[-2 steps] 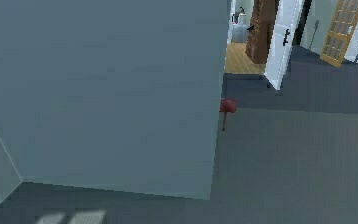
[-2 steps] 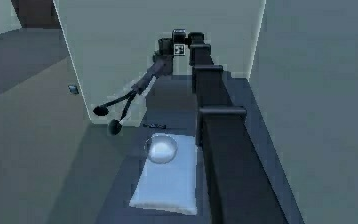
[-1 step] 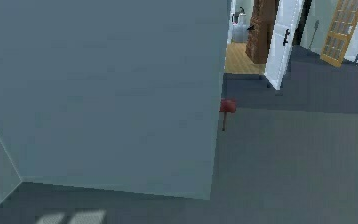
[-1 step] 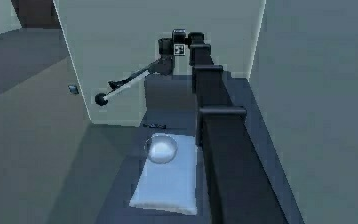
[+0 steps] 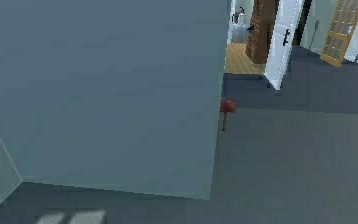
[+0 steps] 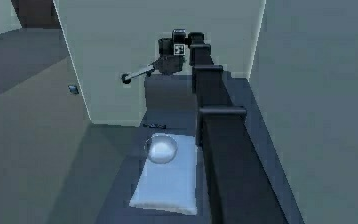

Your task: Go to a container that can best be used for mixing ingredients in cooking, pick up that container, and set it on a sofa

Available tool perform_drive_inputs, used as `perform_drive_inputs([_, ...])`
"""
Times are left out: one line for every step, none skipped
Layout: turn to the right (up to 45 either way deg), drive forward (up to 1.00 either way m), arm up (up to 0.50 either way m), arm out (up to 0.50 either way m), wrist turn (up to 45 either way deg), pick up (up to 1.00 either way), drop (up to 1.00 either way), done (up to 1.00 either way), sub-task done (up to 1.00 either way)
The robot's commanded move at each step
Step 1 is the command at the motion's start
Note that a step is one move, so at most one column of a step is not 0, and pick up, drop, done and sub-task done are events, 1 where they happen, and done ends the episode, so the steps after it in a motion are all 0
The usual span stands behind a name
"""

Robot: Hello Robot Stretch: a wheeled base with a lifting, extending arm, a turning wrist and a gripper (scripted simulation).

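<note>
A pale, glassy round thing [image 6: 162, 150], shaped like a small bowl, rests on a white cushion [image 6: 169, 190] in the arm side view's lower middle. The cushion lies on a dark grey padded surface [image 6: 167, 105]. My arm [image 6: 222, 140] rises as a dark bar from the bottom edge, with the white marker squares [image 6: 173, 45] at its far end. Left of them is the gripper [image 6: 125, 75], higher in the picture than the round thing. Its thin fingers stand against the bare pale green wall, and it holds nothing.
A pale green wall block [image 5: 107, 90] covers the forward view's left, with dark grey floor [image 5: 297, 150] to its right. A small red thing on a stick [image 5: 227, 108] stands at the wall's corner. Beyond are an open white door [image 5: 282, 50] and a wooden door [image 5: 342, 35]. A door knob [image 6: 74, 90] shows left of the gripper.
</note>
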Motion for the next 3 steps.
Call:
perform_drive_inputs([0.0,0.0,0.0,0.0,27.0,0.0,0.0,0.0,0.0])
perform_drive_inputs([0.0,0.0,-0.2,0.0,0.0,0.0,0.0,0.0,0.0])
perform_drive_inputs([0.0,0.0,-0.32,0.0,0.0,0.0,0.0,0.0,0.0])
